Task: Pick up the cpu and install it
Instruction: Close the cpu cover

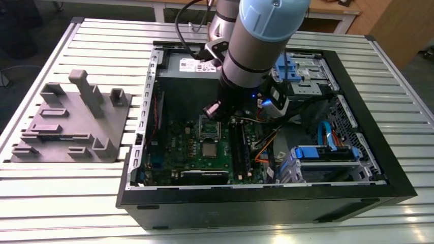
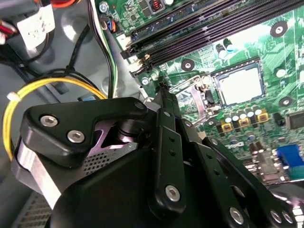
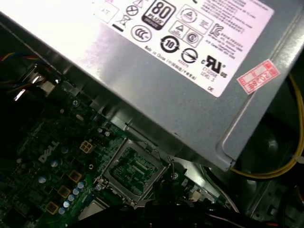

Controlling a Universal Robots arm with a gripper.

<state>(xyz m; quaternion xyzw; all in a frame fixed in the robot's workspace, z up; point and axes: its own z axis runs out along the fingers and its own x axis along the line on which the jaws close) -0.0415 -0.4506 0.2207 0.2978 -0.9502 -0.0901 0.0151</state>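
1 cpu just beside the edge of the socket

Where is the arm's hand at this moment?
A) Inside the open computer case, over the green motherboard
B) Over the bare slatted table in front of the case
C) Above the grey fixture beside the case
A: in the exterior view the hand hangs inside the open computer case, above the green motherboard, while the grey fixture sits apart on the table at the exterior view's left.
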